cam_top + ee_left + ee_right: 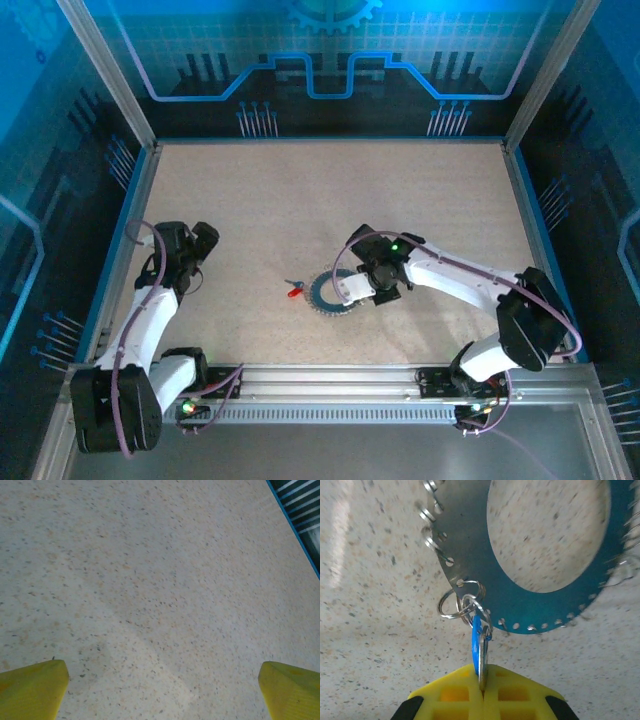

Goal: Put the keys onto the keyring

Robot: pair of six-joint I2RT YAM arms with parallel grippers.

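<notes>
The keyring point(325, 297) is a flat dark ring with a jagged rim, lying mid-table. In the right wrist view the keyring point(470, 545) fills the top, with small wire loops point(457, 605) hooked through a rim hole. The blue-headed key point(479, 640) hangs from those loops, standing on edge. My right gripper point(483, 682) is shut on its lower end. From above, the right gripper point(352, 291) sits at the ring's right edge. The red-headed key point(294, 292) lies left of the ring, a small blue bit point(289, 283) beside it. My left gripper point(162, 692) is open over bare table.
The left arm point(165, 290) is folded at the left side, with its gripper point(200, 248) well away from the ring. A blue rim point(520, 190) borders the speckled table point(330, 190). A metal rail point(330, 380) runs along the near edge.
</notes>
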